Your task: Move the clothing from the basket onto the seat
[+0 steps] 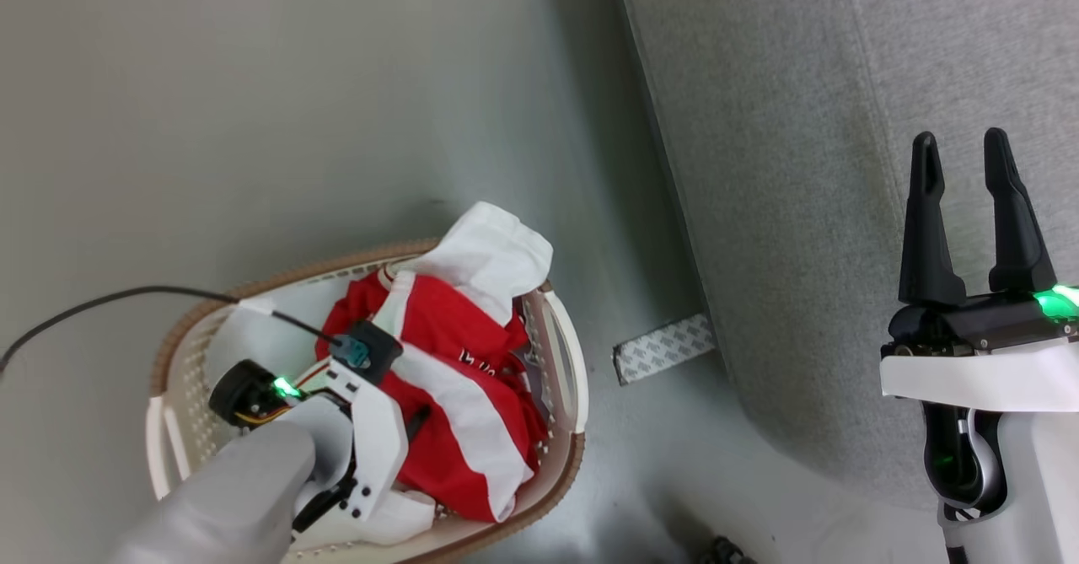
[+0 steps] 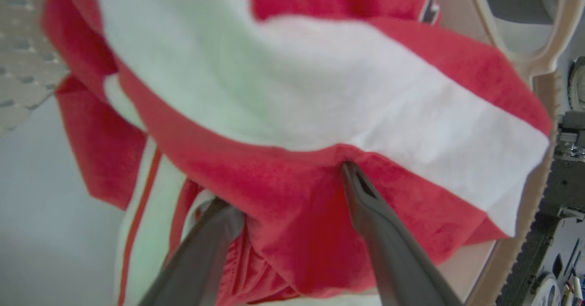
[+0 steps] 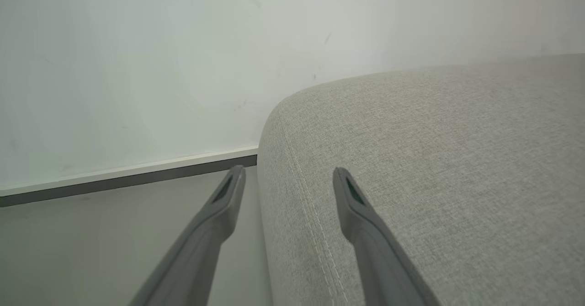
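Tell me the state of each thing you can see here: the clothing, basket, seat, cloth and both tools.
clothing, crumpled in the basket, not yet lifted out
basket, upright on the floor, holding the clothing
white cloth, draped over the basket's far rim
seat, no clothing on the part in view
left tool, open, fingers pressed into a red fold of the clothing
right tool, open, holding nothing, above the seat's edge

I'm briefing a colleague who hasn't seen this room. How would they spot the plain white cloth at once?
Left of the big grey sofa, a cream basket with a brown rim stands on the floor. The cloth spills over the basket's far rim, beside the red clothing. It alone is plain white, with no red or stripes.
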